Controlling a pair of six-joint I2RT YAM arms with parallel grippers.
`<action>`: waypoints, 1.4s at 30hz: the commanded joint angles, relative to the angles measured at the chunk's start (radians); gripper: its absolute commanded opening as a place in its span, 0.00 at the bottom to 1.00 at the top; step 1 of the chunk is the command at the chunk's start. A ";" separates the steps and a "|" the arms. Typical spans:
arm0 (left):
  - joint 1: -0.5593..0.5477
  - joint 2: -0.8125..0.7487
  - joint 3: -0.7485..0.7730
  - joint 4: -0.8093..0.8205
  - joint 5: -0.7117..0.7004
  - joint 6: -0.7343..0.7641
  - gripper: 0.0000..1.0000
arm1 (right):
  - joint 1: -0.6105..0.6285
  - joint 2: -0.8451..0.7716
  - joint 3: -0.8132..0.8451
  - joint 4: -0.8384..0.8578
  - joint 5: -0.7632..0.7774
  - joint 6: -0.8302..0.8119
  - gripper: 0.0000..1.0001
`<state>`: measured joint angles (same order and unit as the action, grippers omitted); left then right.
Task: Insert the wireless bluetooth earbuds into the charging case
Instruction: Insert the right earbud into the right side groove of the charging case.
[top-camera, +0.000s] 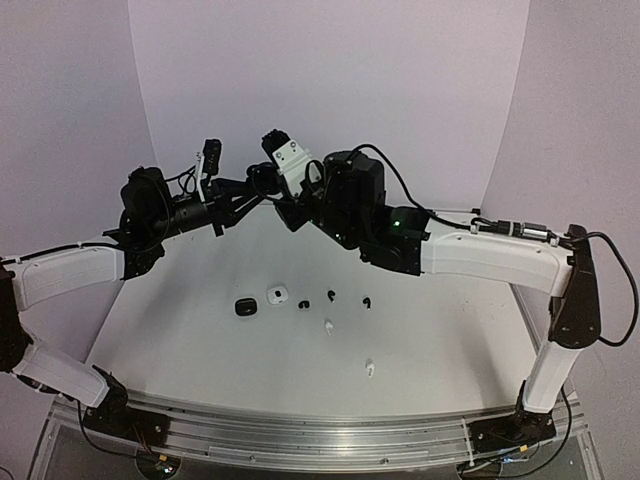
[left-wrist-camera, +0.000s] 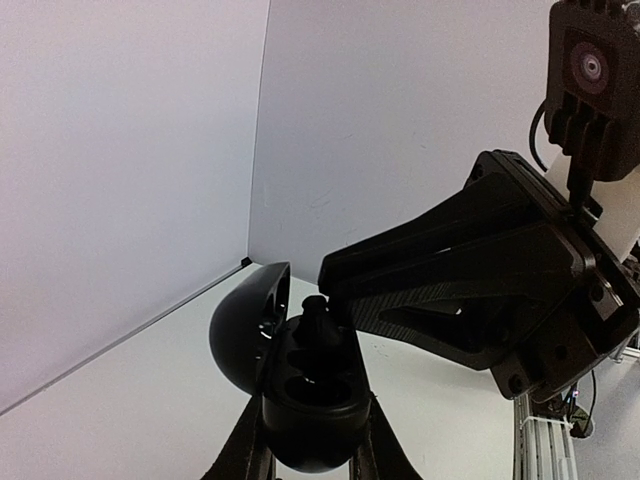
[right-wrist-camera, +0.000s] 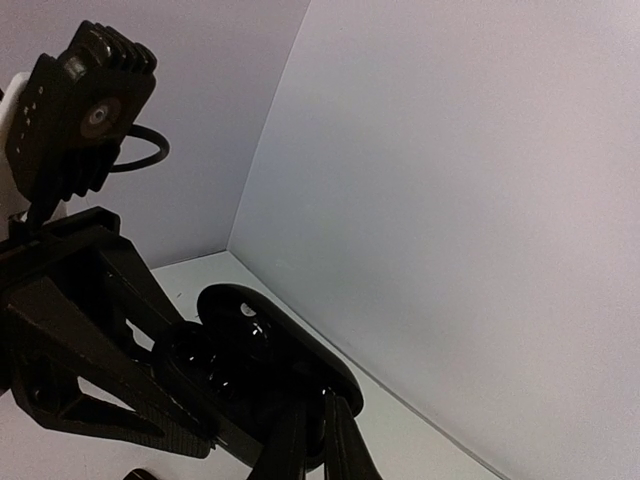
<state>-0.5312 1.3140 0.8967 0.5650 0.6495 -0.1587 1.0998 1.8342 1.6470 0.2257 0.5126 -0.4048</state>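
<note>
The rail (top-camera: 320, 432) that carries both arm bases runs along the near edge of the table (top-camera: 460, 340), well in front of the white case (top-camera: 277, 294). Left of the black case the tabletop is bare out to the table's left edge. A black case (top-camera: 243, 306) lies just left of the white case, almost touching it. To the right of the white case lie a black bud (top-camera: 302, 303), a second black bud (top-camera: 331, 296) and a third black bud (top-camera: 367, 302) in a loose row. A white bud (top-camera: 328, 325) sits in front and to the right of the white case, and another white bud (top-camera: 369, 368) lies further that way, nearer the rail. Past these the tabletop runs bare to the right edge.

Both grippers meet in the air above and behind the white case, close to the back wall (top-camera: 330, 80). The left gripper (left-wrist-camera: 314, 415) is clamped on the sides of the held case (left-wrist-camera: 310, 375), whose lid (left-wrist-camera: 245, 320) hangs open to the left. The right gripper (left-wrist-camera: 335, 283) has its tips on the held bud (left-wrist-camera: 318, 318), a black bud standing in one of the wells. Its jaws are nearly together, but whether they pinch the bud cannot be told. The bulky right arm (top-camera: 480, 255) hangs over the far right of the table.
</note>
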 joint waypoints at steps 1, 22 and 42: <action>-0.004 -0.022 0.056 0.062 -0.005 0.006 0.00 | 0.000 -0.027 -0.014 0.001 -0.038 -0.013 0.08; -0.004 -0.024 0.051 0.049 0.009 0.006 0.00 | 0.001 -0.070 -0.023 0.001 -0.046 -0.041 0.26; -0.004 -0.028 0.053 0.042 0.019 -0.018 0.00 | -0.002 -0.099 -0.026 -0.029 -0.062 -0.043 0.33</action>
<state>-0.5312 1.3140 0.9026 0.5682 0.6553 -0.1628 1.0994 1.7962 1.6039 0.1963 0.4551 -0.4477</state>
